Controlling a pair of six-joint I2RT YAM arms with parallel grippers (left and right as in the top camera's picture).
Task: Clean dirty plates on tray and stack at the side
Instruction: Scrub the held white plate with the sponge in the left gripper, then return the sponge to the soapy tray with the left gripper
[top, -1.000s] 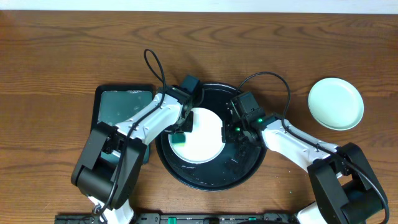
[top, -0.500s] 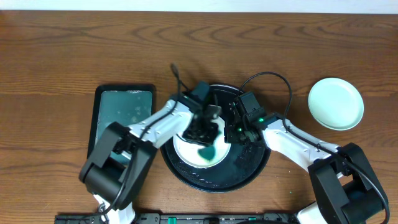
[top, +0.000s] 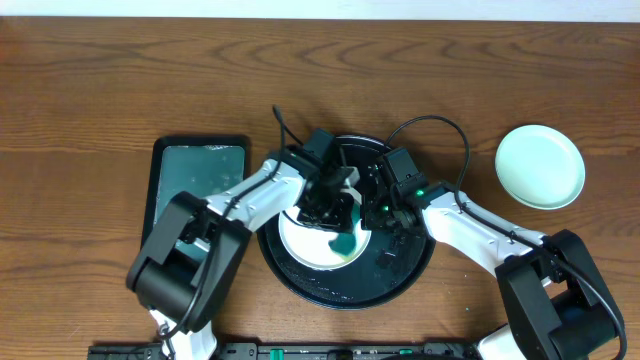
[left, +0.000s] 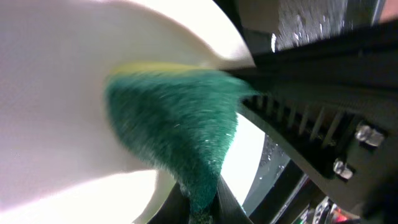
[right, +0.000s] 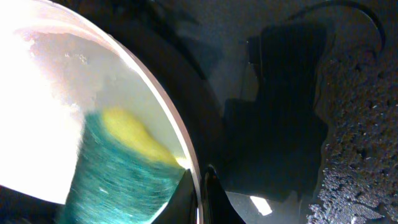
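now the sponge (top: 345, 243) lies on the right half of the white plate (top: 300, 240), inside the black tray (top: 345, 300); a second ago it sat at the plate's left edge. the left gripper (top: 335, 215) is clamped on the sponge. the right gripper (top: 378, 212), unmoved, pinches the plate's right rim, jaws narrow. a mint plate (top: 540, 167) rests well right of the black tray on the brown wood-grain tabletop (top: 100, 80); a green tray (top: 190, 175) lies just left of the black tray.
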